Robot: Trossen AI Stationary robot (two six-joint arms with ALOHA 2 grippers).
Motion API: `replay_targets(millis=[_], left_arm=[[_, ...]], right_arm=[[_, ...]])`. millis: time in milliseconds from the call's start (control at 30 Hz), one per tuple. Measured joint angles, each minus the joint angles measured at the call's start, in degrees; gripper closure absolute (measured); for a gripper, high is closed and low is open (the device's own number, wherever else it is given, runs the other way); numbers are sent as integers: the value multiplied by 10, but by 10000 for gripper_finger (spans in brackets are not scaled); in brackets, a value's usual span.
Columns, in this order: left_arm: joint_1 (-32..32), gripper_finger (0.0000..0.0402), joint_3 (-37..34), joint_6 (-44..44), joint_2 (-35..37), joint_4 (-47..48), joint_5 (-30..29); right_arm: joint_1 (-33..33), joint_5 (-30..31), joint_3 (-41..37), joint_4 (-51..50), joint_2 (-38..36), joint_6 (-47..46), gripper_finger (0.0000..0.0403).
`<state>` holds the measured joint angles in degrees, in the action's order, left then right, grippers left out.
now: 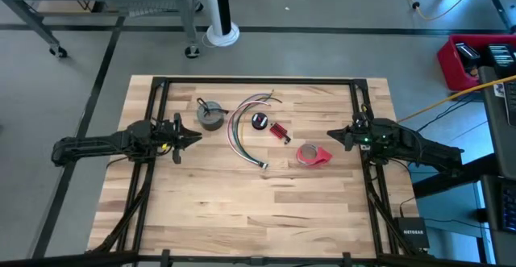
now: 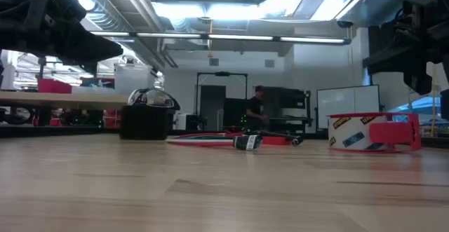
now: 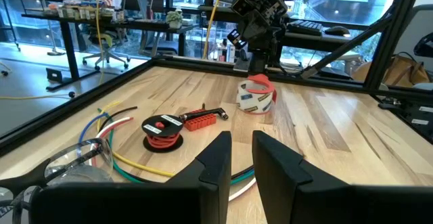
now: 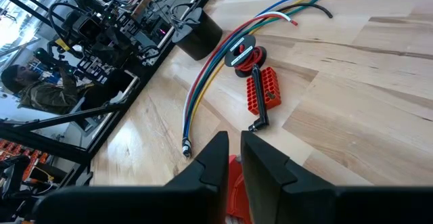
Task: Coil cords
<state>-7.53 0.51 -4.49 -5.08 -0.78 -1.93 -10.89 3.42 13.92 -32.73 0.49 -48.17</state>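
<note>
A long bundle of thin coloured wires point(image 1: 235, 130) lies in a curve on the table's middle, its plug end point(image 4: 186, 146) toward the near side. Inside the curve rests a small black-and-red coil point(image 1: 260, 121). A small dark container with clear glasses on top stands to the bundle's left. My left gripper point(image 1: 196, 137) hovers at the left, pointing level at the cords, open by a narrow gap point(image 3: 241, 146) with nothing in it. My right gripper point(image 1: 330, 135) hovers at the right, tipped slightly down, also open by a narrow gap point(image 4: 235, 143) and holding nothing.
A small red block point(image 1: 280, 132) lies just right of the black-and-red coil. A red tape roll point(image 1: 313, 155) sits close in front of my right gripper. Black frame rails point(image 1: 258, 81) run along the table's far, left and right edges. A person point(image 2: 258, 106) stands far behind the table.
</note>
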Motion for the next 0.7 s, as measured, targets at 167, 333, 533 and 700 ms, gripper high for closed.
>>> replay_targets(millis=[167, 333, 533, 700], left_arm=[[0, 347, 0, 0, 0, 0, 0], [0, 347, 0, 0, 0, 0, 0], [0, 347, 0, 0, 0, 0, 0], [0, 347, 0, 0, 0, 0, 0]], right_arm=[[0, 0, 0, 0, 0, 0, 358], [0, -1, 0, 63, 0, -5, 358], [0, -10, 0, 230, 0, -81, 358], [0, -10, 0, 307, 0, -89, 358]])
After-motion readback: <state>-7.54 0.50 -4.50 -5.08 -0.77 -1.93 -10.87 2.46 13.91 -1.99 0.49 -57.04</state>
